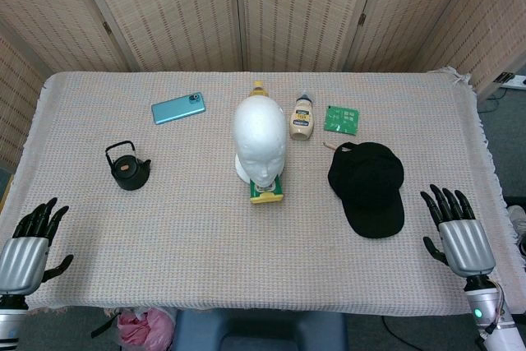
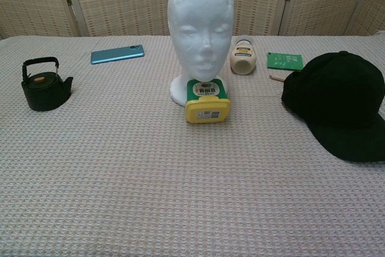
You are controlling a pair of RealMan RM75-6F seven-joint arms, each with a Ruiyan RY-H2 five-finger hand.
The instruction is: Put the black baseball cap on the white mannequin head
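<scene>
Woven screens stood behind a table (image 1: 164, 228) under a pale woven cloth, w/ the white mannequin head (image 1: 260, 139) upright near the centre, a yellow-lidded tub (image 1: 267, 191) touching its base in front, a squeeze bottle (image 1: 302, 117) and green card (image 1: 341, 119) behind-right, a blue phone (image 1: 177, 108) back-left and a small black kettle (image 1: 127, 168) to the left. The black baseball cap (image 1: 367, 187) lay flat on the cloth right of the head, apart from it, brim toward the near edge. Left hand (image 1: 31, 240) and right hand (image 1: 454, 228) both hovered above the near corners, fingers spread, holding nothing; neither touched the cap.
</scene>
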